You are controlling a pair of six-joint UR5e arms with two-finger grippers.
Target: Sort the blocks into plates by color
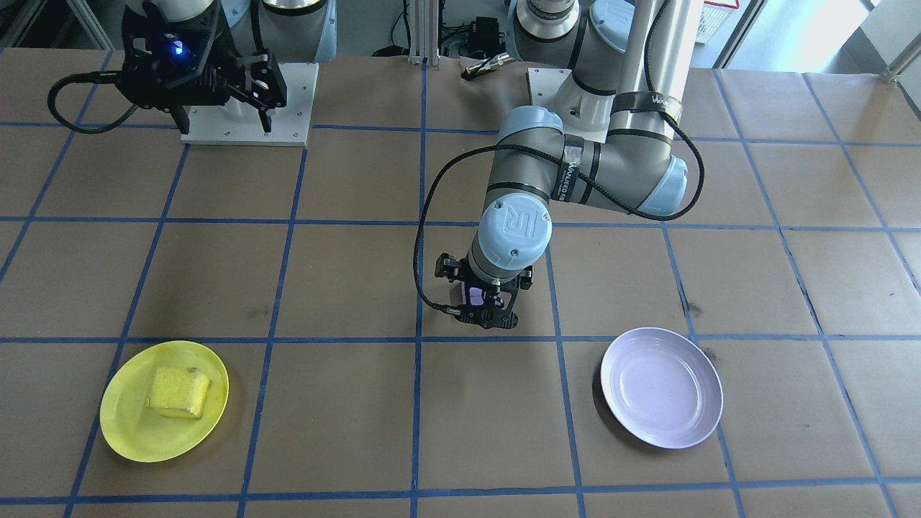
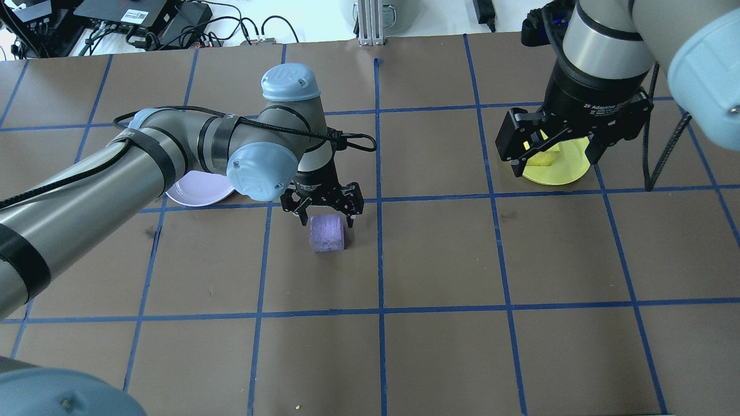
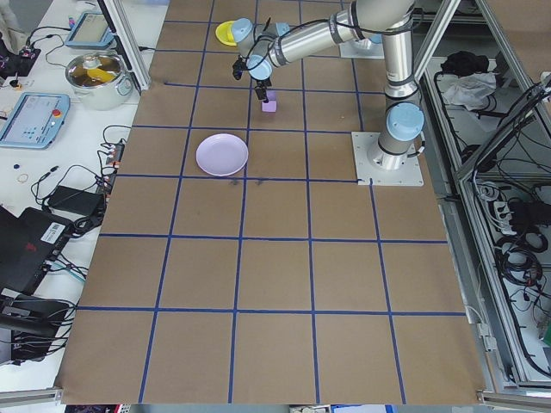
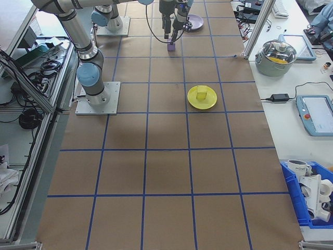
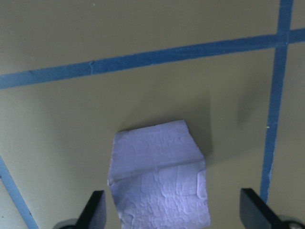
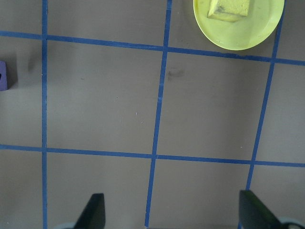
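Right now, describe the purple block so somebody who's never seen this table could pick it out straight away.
On the brown paper table with its blue tape grid, find the left gripper, reaching down near the middle. The purple block sits on the paper directly beneath its open fingers. It's the only cube off a plate; the yellow block lies in the yellow plate.

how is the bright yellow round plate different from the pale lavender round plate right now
The bright yellow round plate holds the yellow foam block; the pale lavender round plate holds nothing. The purple foam block sits on the paper-covered table, between the left gripper's open fingers. Both plates look alike in size and shape.
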